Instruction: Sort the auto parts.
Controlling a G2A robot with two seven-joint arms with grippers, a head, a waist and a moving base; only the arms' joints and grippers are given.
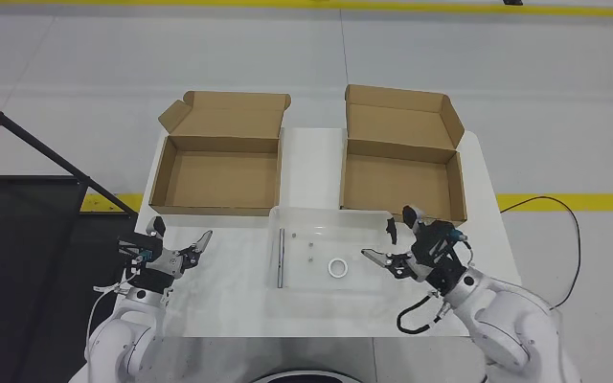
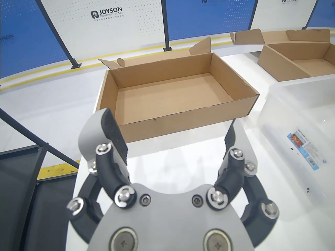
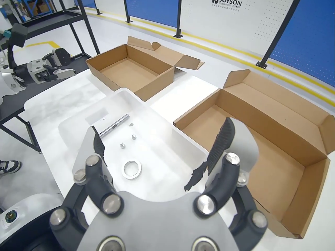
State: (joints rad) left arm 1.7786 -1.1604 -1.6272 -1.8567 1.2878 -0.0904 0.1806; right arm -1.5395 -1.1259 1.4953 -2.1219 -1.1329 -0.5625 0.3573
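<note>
- White table (image 1: 313,168) on a pale floor, with blue and white panels (image 2: 110,35) standing behind it.
- Two brown cardboard boxes sit at the table's far side with their flaps folded back. The left box (image 1: 215,180) and right box (image 1: 397,184) are apart, with bare table between them.
- Clear bin (image 1: 354,235) lies just in front of that gap, its far rim close to both boxes.
- Rod (image 1: 280,258): slim, shiny metal with a darker band near its middle. It lies flat along the bin's left side, pointing away from the robot.
- Ring (image 1: 336,269): small and silvery, flat on the bin floor toward the near side, well right of the rod.
- Two studs (image 1: 313,246): tiny metal pieces between rod and ring, near each other but apart.
- Chip (image 3: 131,124): a tiny grey bit just beside the rod's far end; its shape cannot be told.
- Left gripper (image 1: 182,231): above bare table left of the bin, in front of the left box. Its fingers are spread wide with nothing between them.
- Right gripper (image 1: 379,239): over the bin's right end, in front of the right box. Its fingers are spread wide and hold nothing. A separate ragged black piece lies at the bin's right edge.
</note>
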